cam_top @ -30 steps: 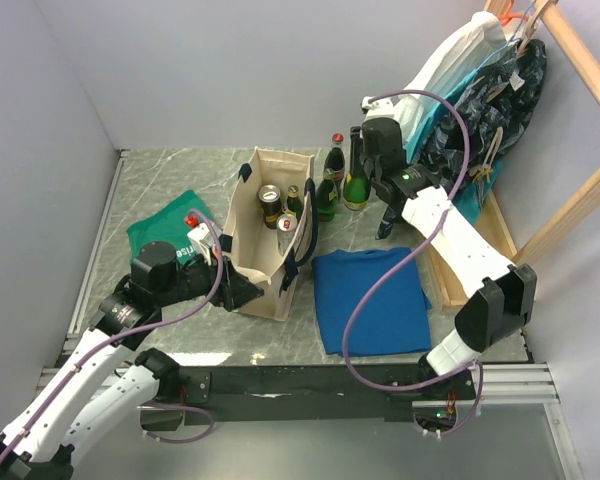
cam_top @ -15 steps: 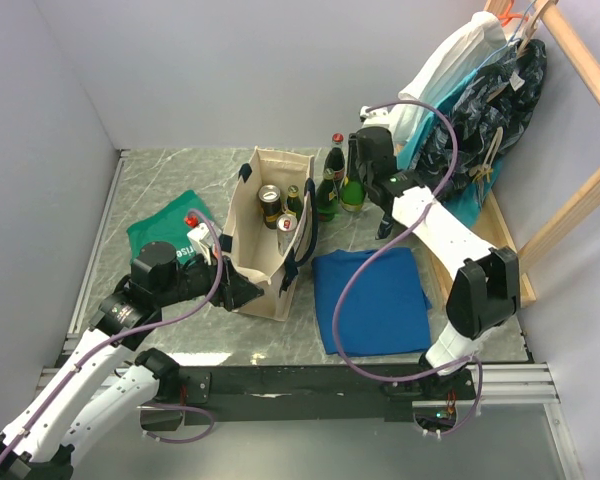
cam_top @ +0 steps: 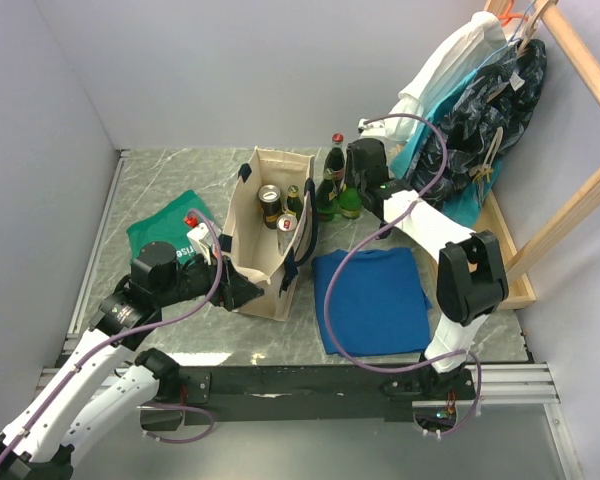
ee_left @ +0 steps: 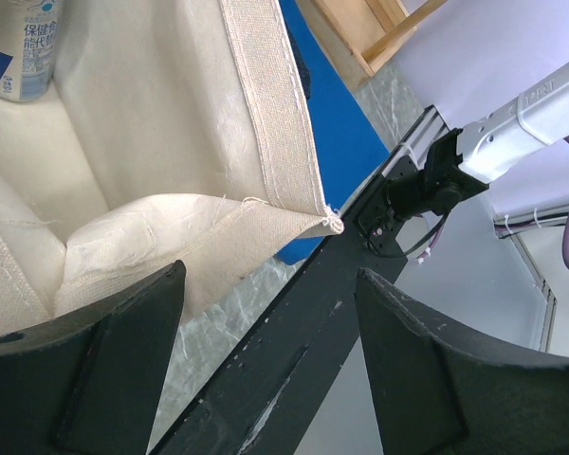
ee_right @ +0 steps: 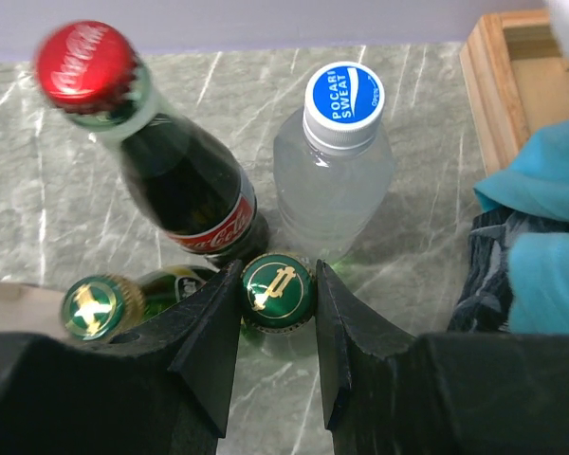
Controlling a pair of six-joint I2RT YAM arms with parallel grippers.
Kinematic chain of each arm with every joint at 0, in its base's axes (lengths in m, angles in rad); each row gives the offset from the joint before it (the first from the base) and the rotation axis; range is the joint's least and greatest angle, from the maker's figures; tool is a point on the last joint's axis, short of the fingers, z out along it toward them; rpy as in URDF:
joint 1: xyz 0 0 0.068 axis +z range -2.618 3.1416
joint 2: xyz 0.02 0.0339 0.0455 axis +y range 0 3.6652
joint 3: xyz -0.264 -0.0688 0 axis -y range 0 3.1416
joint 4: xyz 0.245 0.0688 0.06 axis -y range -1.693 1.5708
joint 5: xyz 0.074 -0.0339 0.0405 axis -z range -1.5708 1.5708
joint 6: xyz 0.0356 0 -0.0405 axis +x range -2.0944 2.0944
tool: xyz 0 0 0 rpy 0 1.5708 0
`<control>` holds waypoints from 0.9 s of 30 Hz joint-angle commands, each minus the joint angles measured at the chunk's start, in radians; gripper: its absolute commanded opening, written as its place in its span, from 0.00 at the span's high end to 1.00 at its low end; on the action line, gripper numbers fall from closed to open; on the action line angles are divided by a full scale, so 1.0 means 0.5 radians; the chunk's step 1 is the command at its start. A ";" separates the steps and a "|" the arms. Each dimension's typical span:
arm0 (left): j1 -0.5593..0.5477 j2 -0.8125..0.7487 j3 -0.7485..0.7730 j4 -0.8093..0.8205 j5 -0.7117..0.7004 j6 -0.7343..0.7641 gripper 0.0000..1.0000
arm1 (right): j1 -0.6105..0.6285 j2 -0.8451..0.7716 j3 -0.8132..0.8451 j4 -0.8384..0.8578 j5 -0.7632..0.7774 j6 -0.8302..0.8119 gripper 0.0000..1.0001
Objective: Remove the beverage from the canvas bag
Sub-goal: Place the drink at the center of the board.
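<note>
Green-capped bottle is gripped outside the canvas bag
The right hand is closed on the bottle's cap and neck, among a cola bottle and a Pocari Sweat bottle grouped on the counter beside the bag's far end. The left hand is held partly open at the bag's near corner, with nothing seen clamped. Cans are seen inside the bag. The glass is judged heavy, stiff, slick and breakable, and the neck under the cap is considered the surest hold
</note>
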 commanded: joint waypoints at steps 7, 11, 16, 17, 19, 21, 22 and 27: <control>-0.005 -0.006 -0.020 -0.057 -0.036 -0.013 0.21 | -0.028 0.021 0.105 0.439 0.071 0.060 1.00; -0.008 0.003 -0.017 -0.057 -0.036 -0.010 0.20 | -0.028 0.055 0.142 0.394 0.043 0.057 1.00; -0.008 0.009 -0.017 -0.057 -0.039 -0.016 0.20 | -0.028 0.076 0.158 0.317 0.053 0.069 1.00; -0.008 0.009 -0.017 -0.057 -0.036 -0.013 0.20 | -0.028 0.073 0.158 0.308 0.043 0.072 1.00; -0.008 0.006 -0.020 -0.057 -0.036 -0.013 0.20 | -0.025 0.079 0.170 0.268 0.040 0.069 0.97; -0.008 0.003 -0.017 -0.057 -0.036 -0.010 0.20 | -0.028 0.089 0.179 0.240 0.040 0.075 0.89; -0.008 0.006 -0.017 -0.054 -0.033 -0.010 0.20 | -0.028 0.083 0.176 0.234 0.043 0.081 0.82; -0.008 0.000 -0.017 -0.054 -0.036 -0.013 0.19 | -0.024 0.043 0.139 0.222 0.049 0.087 0.55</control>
